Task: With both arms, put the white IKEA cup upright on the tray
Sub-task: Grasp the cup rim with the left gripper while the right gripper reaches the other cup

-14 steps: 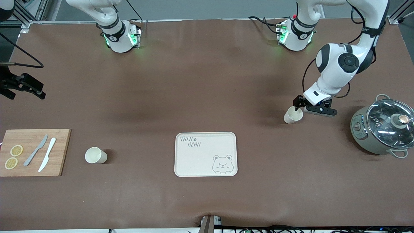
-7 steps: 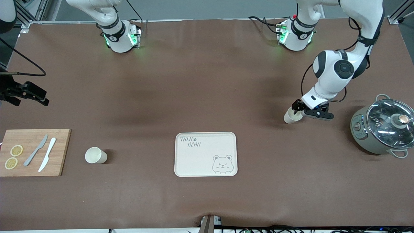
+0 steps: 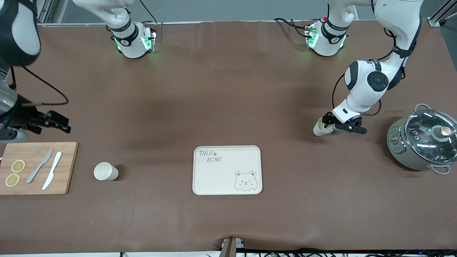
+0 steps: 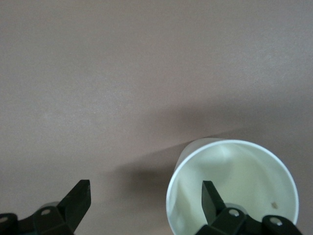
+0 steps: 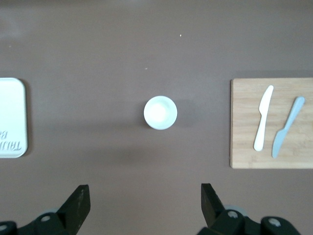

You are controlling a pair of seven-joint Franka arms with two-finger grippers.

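Two cups [image 3: 105, 171] [image 3: 320, 129] upright | brown table mat [image 3: 228, 107] | tray [image 3: 227, 170] bare

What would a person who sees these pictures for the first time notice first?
The left gripper is open at a white cup toward the left arm's end of the table, one of its fingers inside the rim. The flat cream rectangular tray with a bear drawing lies bare at the table's middle, and a second white cup stands upright between it and the wooden cutting board. The right gripper hangs open over the table by that board.
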